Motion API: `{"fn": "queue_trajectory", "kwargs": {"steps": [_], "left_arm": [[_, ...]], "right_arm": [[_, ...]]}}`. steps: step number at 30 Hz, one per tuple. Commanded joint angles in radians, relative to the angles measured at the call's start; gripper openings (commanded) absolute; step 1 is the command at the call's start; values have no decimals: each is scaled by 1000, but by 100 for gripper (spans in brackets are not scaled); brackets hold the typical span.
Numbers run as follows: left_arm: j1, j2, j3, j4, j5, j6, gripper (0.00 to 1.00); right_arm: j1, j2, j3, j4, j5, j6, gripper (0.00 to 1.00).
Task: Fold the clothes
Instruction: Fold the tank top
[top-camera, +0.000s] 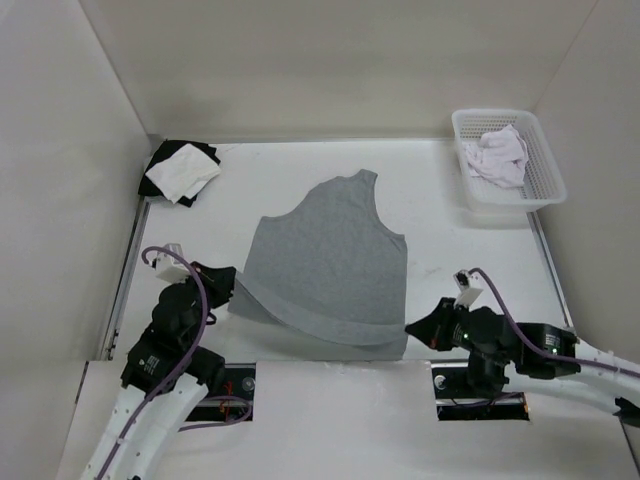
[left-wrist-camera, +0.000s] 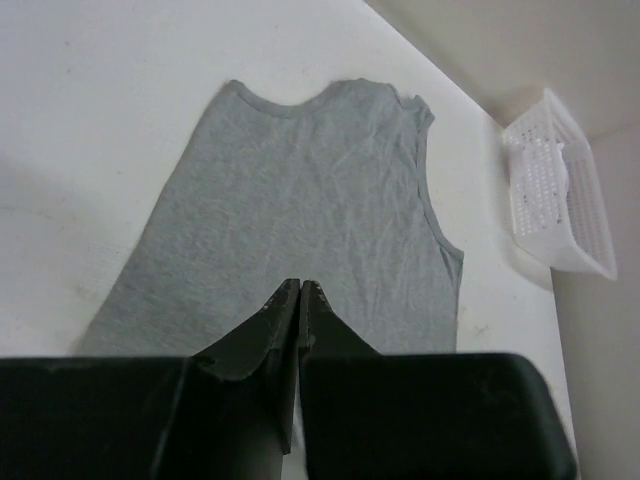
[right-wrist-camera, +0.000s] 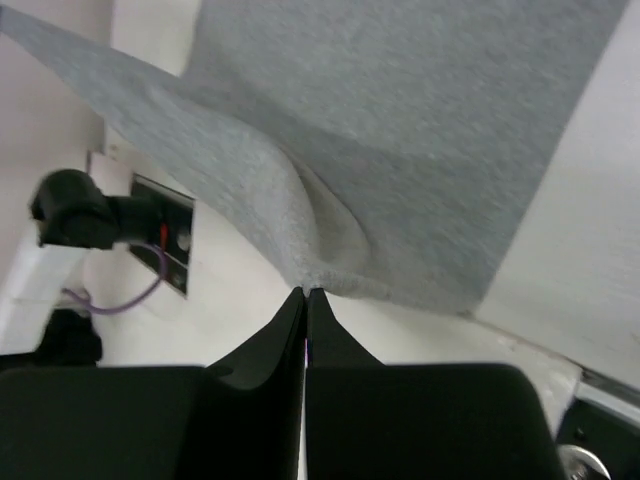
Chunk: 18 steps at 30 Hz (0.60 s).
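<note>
While both pincers hold its near hem, the grey sleeveless top (top-camera: 325, 260) lies spread across the middle of the white table (top-camera: 450, 250), its scooped neck pointing to the far side. The left gripper (top-camera: 232, 288) is closed tight at the near-left corner of the hem, its two fingers pressed together with the body of the garment stretching away just beyond the tips. The right gripper (top-camera: 410, 328) is likewise pinched shut at the near-right corner, where the wrist view shows the thin knit bunched up right at the fingertips. Between the two pincers the hem runs as a raised, curving band, standing off the table, while the rest of the top lies flat. At the far right a white plastic basket (top-camera: 500, 212) holds a crumpled white cloth (top-camera: 495, 155), and a black-and-white cloth pile (top-camera: 180, 170) sits in the far-left corner, both well apart from the top.
</note>
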<state>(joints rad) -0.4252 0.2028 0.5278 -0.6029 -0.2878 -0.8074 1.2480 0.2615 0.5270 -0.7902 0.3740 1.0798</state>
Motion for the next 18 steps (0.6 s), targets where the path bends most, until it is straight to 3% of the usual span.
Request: {"fn": "queue_trajectory", "kwargs": {"steps": [1,4,7,10,14,18], "left_arm": [[-2,59,24,4,-40,-32,0],[4,196,26,170,-45,-7,0],[30,396,58,389,-60,13,0],[64,660,142,602,-59,28,0],[134,979,314,761,-45,30,0],[199,1294,568,816,13,24,0]], "right_arm": [[89,56,22,-77,202,152,0],[10,220,71,38,247,27,0],[-205,370,106,248,185,-183,0],[-502,514,126,533,-2,-369,0],[-872,764,211,805,-263,-405,0],[-1049,1052,393,925,-395,-394,0]]}}
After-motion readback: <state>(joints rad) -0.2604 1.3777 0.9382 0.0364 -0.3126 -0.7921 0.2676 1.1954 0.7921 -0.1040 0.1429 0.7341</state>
